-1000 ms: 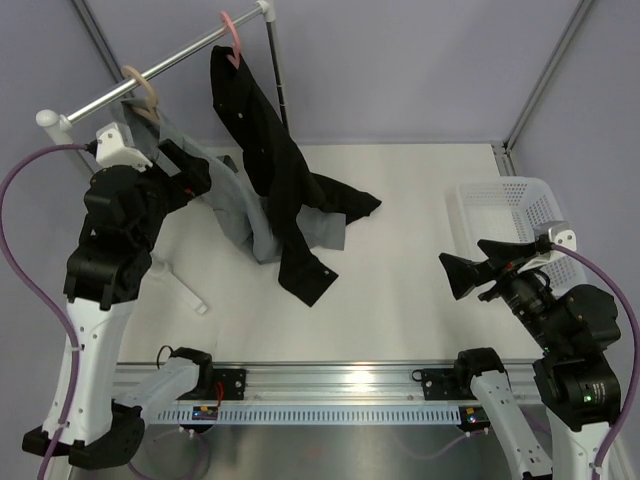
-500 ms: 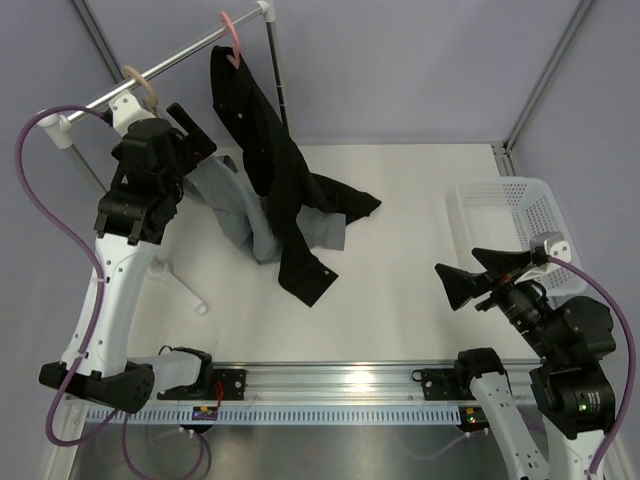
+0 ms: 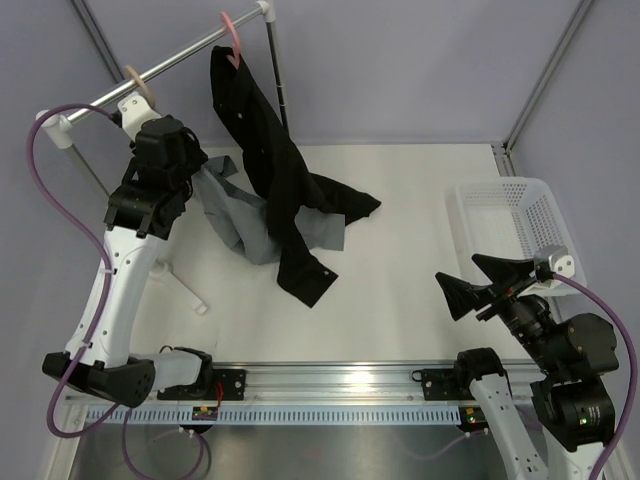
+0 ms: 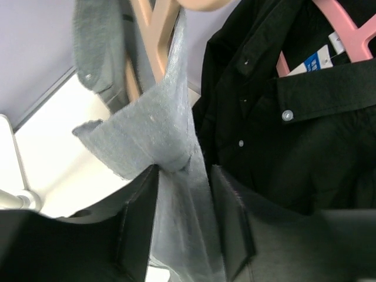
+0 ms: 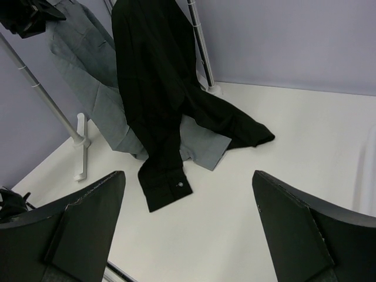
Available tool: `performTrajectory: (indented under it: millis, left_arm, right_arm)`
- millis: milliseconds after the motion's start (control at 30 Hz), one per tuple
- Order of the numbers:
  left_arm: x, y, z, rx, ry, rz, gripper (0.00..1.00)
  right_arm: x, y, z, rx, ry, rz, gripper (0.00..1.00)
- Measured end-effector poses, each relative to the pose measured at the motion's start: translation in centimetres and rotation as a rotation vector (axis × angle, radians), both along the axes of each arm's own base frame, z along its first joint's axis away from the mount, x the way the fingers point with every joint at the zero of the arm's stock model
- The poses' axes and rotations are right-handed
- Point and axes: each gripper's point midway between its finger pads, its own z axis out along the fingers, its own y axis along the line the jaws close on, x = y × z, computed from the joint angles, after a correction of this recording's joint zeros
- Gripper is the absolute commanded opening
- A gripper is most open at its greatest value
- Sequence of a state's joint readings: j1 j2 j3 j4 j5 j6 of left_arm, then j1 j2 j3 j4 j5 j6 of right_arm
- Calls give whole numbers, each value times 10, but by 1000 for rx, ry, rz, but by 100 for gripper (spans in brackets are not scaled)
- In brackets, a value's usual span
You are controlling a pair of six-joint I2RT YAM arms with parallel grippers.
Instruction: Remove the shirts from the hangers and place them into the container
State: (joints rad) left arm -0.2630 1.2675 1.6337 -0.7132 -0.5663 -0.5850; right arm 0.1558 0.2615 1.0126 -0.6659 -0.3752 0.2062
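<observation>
In the top view, the left end effector is up at the upper left, under the metal rail, buried in the grey shirt. That shirt hangs from the beige hanger and trails down onto the desk. The black shirt drops from the pink hanger, and its tail and one sleeve lie across the grey one. The white basket sits at the right edge with nothing showing in it. The right end effector hovers just below it, jaws wide and empty.

In the left wrist view, a gathered fold of the grey shirt sits between my fingers and touches both. I read this as a pinch just below the collar and the beige hanger. The cloth is soft, light and limp, so it will bunch and stretch rather than lift as one piece. The hanger may come along if I only pull down, so I judge that holding near the shoulder is best, to slip it off the hanger's arm.

In the right wrist view, the open fingers frame both shirts at upper left, well apart from them. The black cuff lies flat on the desk and may drag.
</observation>
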Motion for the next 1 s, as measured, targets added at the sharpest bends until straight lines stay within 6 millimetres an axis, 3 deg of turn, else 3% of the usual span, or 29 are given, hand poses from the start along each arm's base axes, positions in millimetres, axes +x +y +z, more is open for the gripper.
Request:
performTrajectory:
  millis: [533,833,1000]
  left_arm:
    - [-28,10,7,25,-32,0,0]
    - [-31,13,7,69,-20,-5,0]
    - [-38,16,23,102,-31,-17,0]
  right_arm:
    - [0,-3,-2,3,-10,-17,99]
    - [-1,-4,-2,6,-19,-25,99]
    - [0,-4,-3,5,-17,-27,100]
